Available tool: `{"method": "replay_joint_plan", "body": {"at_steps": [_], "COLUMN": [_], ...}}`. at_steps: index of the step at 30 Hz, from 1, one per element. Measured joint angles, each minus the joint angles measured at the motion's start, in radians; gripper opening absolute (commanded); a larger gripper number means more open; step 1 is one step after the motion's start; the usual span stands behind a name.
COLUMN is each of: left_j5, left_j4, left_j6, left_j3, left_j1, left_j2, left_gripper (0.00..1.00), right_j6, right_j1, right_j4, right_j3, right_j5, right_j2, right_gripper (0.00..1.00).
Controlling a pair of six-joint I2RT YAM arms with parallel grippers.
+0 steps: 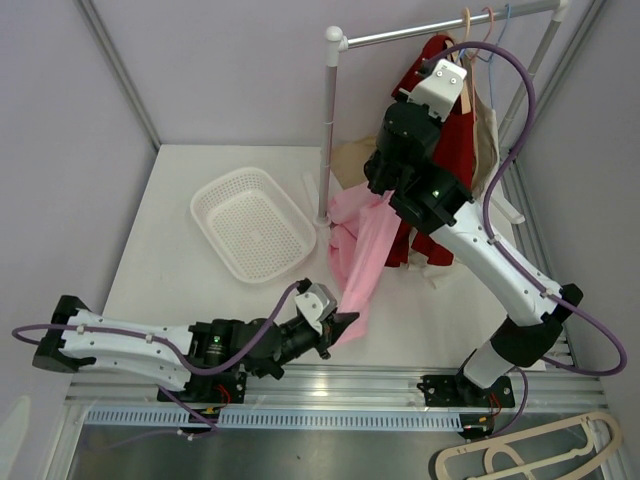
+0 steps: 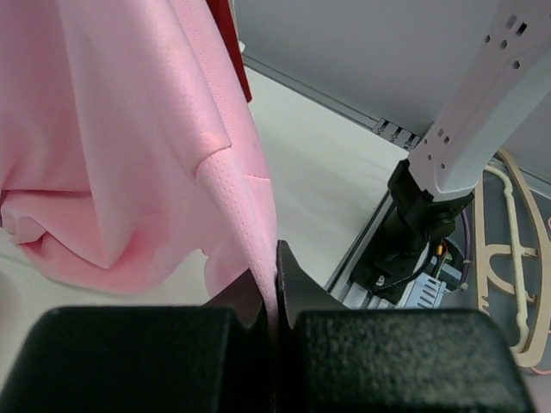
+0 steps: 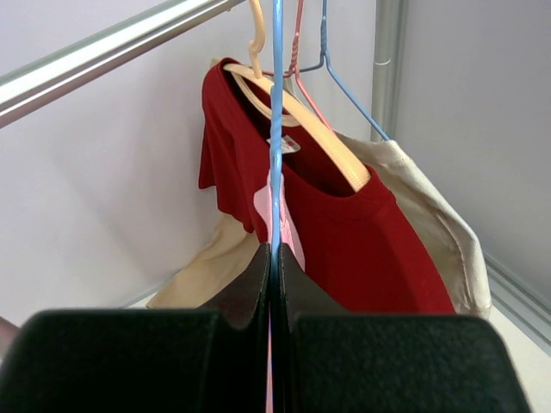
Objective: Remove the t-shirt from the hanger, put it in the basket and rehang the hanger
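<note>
Fingers of the left gripper (image 2: 275,280) are pressed together on a fold at the lower edge of the pink t-shirt (image 2: 129,129), with the cloth running straight into the closed tips. From that pinch the shirt rises in a taut band above the table (image 1: 170,270) toward the right arm, while the rest of it sags in a loose bundle beside the band.

The right gripper (image 3: 274,258) is clamped narrow on the thin wire of the blue hanger (image 3: 276,129), which stands upright out of its tips. A patch of pink shows just behind the wire. I judge the shirt's neck is not yet off this hanger, though the arm hides the exact spot from above. Beyond it, a red shirt (image 3: 362,232) and a beige shirt (image 3: 430,198) hang from the rail (image 3: 103,52).

The step in hand looks like the strip-off itself, with one arm anchoring the hanger and the other tugging the garment. The next move calls for drawing the two grips apart. The left should pull low and toward the near edge while the right holds firm or tilts the hanger, so a shoulder slides over the wire end and the neck does not catch.
</note>
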Motion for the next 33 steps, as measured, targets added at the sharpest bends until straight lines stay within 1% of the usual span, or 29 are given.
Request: {"method": "replay_joint_plan", "body": {"at_steps": [4,7,9,10,14,18,22,26,28,30,33], "left_j5": [-0.026,-0.048,-0.03,-0.007,0.109,0.198,0.27,0.319,0.346,0.372,0.4], "left_j4": [0.054,0.062,0.059,0.059,0.039,-0.011,-0.088,-0.198,-0.265,-0.287,-0.294], "left_j6": [-0.014,-0.014,-0.015,-0.018,-0.042,-0.043,-0.043,-0.051,-0.066,-0.076,-0.087], "left_j3": [-0.038,-0.032,-0.014,-0.011,-0.009,0.033,0.146,0.304,0.407,0.494,0.542], "left_j1": [-0.01,-0.004,0.034,0.066,0.266,0.41,0.535,0.634,0.69,0.742,0.77], "left_j2": [0.014,0.02,0.035,0.038,0.027,0.006,-0.01,-0.001,0.038,0.085,0.155], "left_gripper": [0.01,0.01,0.01,0.01,0.01,0.01,0.01,0.01,0.01,0.01,0.01], "right_j6": [0.001,0.042,0.073,0.083,0.103,0.103,0.103,0.102,0.116,0.154,0.23], "right_j1": [-0.016,-0.024,-0.017,-0.008,0.023,0.032,0.035,0.043,0.044,0.05,0.082], "right_j4": [-0.014,-0.124,-0.178,-0.195,-0.242,-0.282,-0.309,-0.342,-0.378,-0.43,-0.512], "right_j3": [0.005,0.069,0.095,0.103,0.119,0.138,0.174,0.228,0.271,0.323,0.355], "right_j5": [-0.016,-0.084,-0.137,-0.16,-0.247,-0.373,-0.503,-0.578,-0.615,-0.645,-0.64], "right_j2": [0.001,0.014,0.012,0.01,0.007,0.007,0.007,0.007,0.008,0.007,-0.023], "right_gripper": [0.0,0.0,0.0,0.0,0.0,0.0,0.0,0.0,0.0,0.0,0.0]}}
